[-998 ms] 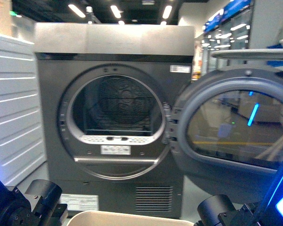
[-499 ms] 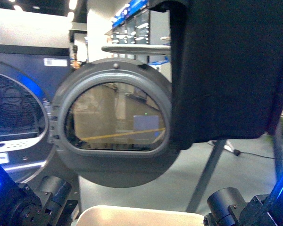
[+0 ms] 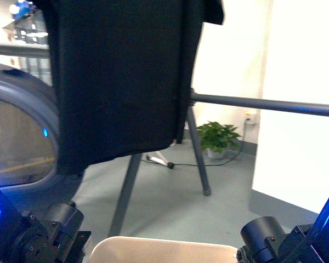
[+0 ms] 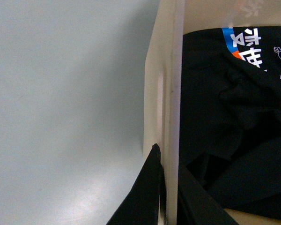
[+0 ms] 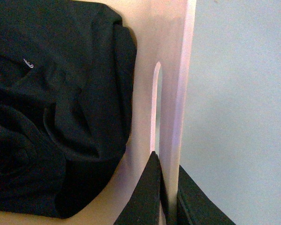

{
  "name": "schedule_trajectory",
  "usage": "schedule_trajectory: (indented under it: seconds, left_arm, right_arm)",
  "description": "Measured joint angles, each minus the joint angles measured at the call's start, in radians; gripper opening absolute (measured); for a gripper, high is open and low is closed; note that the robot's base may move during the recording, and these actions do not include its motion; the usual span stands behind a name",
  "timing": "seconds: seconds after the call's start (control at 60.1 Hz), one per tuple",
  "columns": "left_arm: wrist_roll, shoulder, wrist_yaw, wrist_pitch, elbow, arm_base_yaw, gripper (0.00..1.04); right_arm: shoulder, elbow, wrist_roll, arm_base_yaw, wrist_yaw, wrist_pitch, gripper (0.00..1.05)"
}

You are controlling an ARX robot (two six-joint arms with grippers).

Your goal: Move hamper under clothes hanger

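View swings from dryer door [image 3: 16, 137] to clothes rack [image 3: 263, 104]; left end effector [image 4: 168, 161] & right end effector [image 5: 167, 161] grip hamper [image 3: 164, 249] walls, approx. there.

A large black cloth garment [image 3: 115, 82] hangs flat across the upper left of the front view, its lower hem slanting. Behind it on the left is a round grey dryer door [image 3: 16, 137] with a glass window and a small blue light. A green leafy potted plant [image 3: 218, 136] stands on the grey-green floor [image 3: 170, 203] against the far white wall [image 3: 301, 148], and a thin black cable [image 3: 208, 160] lies near it. The wrist views show crumpled black clothes [image 4: 239, 131], one with blue, orange and white print [image 4: 246, 42].
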Motion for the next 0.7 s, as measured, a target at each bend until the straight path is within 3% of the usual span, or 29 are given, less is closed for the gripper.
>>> schedule_trajectory:
  seconds: [0.699]
  left_arm:
    - [0.000, -0.003, 0.000, 0.000, 0.001, 0.000, 0.04]
  right_arm:
    - [0.000, 0.000, 0.000, 0.000, 0.000, 0.000, 0.03]
